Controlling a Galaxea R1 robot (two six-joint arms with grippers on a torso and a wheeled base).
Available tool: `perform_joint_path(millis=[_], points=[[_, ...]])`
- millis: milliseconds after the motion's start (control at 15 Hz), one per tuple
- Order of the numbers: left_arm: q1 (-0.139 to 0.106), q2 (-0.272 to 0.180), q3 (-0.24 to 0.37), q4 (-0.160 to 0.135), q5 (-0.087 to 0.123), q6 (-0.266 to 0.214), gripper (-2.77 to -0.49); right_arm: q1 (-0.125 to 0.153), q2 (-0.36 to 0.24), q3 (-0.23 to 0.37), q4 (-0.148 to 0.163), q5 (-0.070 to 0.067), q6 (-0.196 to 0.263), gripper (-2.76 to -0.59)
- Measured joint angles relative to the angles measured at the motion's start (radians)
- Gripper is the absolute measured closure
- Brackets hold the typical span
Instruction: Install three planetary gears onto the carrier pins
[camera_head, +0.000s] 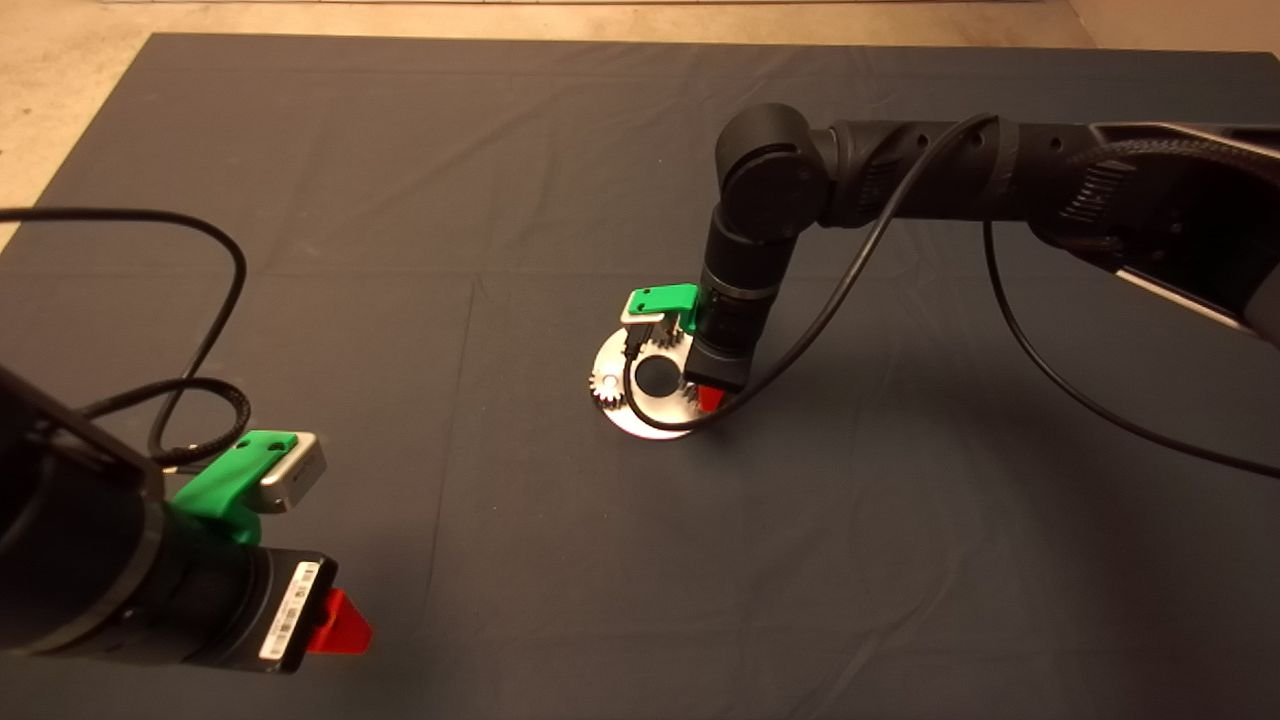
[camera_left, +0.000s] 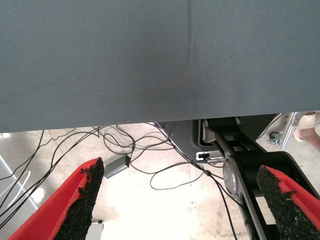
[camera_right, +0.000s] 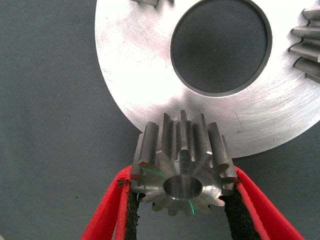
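Note:
My right gripper (camera_right: 182, 176) is shut on a planetary gear (camera_right: 180, 155), its red fingers (camera_right: 112, 210) pressed against both sides of the teeth. The gear is held above the rim of the shiny disc (camera_right: 135, 65). Its centre hole is empty. Two more gears (camera_right: 307, 45) sit on the disc at the picture's edges. From above, the right gripper (camera_head: 703, 396) hangs straight down over the disc (camera_head: 640, 420), with one gear (camera_head: 607, 385) showing on the disc's left side. My left gripper (camera_head: 340, 625) is parked open at the lower left.
The right arm's black cable (camera_head: 820, 320) loops over the disc's near edge. The left wrist view shows the mat's edge (camera_left: 150, 75), floor cables (camera_left: 125, 145), the robot's base (camera_left: 240, 165) and a person's shoe (camera_left: 307, 127).

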Motion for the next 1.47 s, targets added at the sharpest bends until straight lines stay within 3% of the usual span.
perform_joint_path(millis=[1267,1467], points=[[0.003,0.0,0.0,0.0,0.0,0.0,-2.17,-0.006,0.009,0.0,-0.001,-0.001,-0.007,-1.02],[0.003,0.0,0.0,0.0,0.0,0.0,-2.17,-0.009,0.008,0.0,-0.004,0.004,-0.007,-1.02]])
